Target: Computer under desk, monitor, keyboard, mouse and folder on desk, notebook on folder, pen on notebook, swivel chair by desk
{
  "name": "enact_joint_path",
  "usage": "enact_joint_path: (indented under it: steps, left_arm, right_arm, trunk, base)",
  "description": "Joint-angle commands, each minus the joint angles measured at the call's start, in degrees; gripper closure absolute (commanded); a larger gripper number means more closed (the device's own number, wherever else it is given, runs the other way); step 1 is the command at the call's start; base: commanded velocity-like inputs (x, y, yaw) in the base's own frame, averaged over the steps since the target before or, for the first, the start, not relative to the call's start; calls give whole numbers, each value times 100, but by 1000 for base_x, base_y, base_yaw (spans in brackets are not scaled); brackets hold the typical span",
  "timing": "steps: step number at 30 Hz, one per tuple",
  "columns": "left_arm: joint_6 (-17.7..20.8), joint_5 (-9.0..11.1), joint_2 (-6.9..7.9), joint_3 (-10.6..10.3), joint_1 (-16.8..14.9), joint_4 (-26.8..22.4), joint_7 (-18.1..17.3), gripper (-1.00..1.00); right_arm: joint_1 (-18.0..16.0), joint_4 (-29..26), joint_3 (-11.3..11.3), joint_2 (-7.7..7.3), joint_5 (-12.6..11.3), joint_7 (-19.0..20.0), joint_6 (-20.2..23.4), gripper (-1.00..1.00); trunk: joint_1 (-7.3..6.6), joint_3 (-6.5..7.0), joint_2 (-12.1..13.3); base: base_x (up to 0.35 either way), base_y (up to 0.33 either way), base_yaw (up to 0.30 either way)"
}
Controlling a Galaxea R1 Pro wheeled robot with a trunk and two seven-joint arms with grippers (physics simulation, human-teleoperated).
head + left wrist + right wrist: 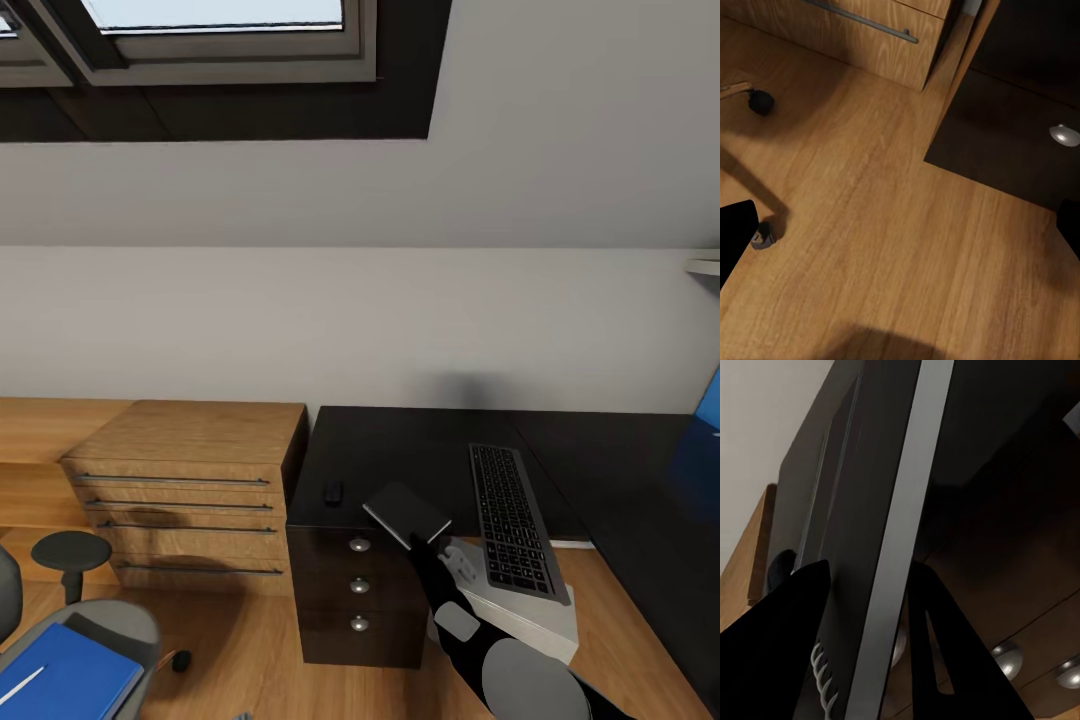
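Observation:
My right gripper [428, 543] is shut on the dark grey notebook [405, 512], holding it tilted over the front edge of the black desk [400, 450]. In the right wrist view the notebook's white page edge [896, 547] runs between the fingers [795, 615]. The small black mouse [333, 492] lies on the desk to the left of the notebook. The keyboard [510, 520] lies to the right, its near end overhanging the light-grey computer [540, 625]. The swivel chair [115, 622] at lower left carries the blue folder [65, 675] with the pen [20, 686] on it. My left gripper [900, 240] hangs open over the wood floor.
A light-wood drawer chest [190, 490] stands left of the desk's black drawer unit [355, 590]. A blue panel [705, 420] shows at the right edge. In the left wrist view a silver knob [1064, 135] and a chair castor [761, 101] are near the floor.

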Motion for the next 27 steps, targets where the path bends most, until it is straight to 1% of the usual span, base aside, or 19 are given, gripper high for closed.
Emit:
enact_joint_path:
  steps: [1,16,22,27]
  left_arm:
    - [-17,45,0,-14,-3,2,6,-100]
    - [-17,45,5,-19,-3,2,6,-100]
    - [-17,45,8,-22,-3,2,6,-100]
    - [-17,45,8,-23,-3,2,6,-100]
  right_arm:
    - [-3,4,10,0,-61,33,-7,100]
    - [-2,4,2,0,-66,34,-7,100]
    - [-4,4,2,0,-66,34,-7,100]
    - [0,4,-2,0,-66,31,-7,100]
  trunk:
    - [0,-6,-4]
    - [0,-6,-4]
    - [0,-6,-4]
    - [0,-6,-4]
  base:
    - [0,0,0]
    - [2,0,0]
    - [158,0,0]
    - [75,0,0]
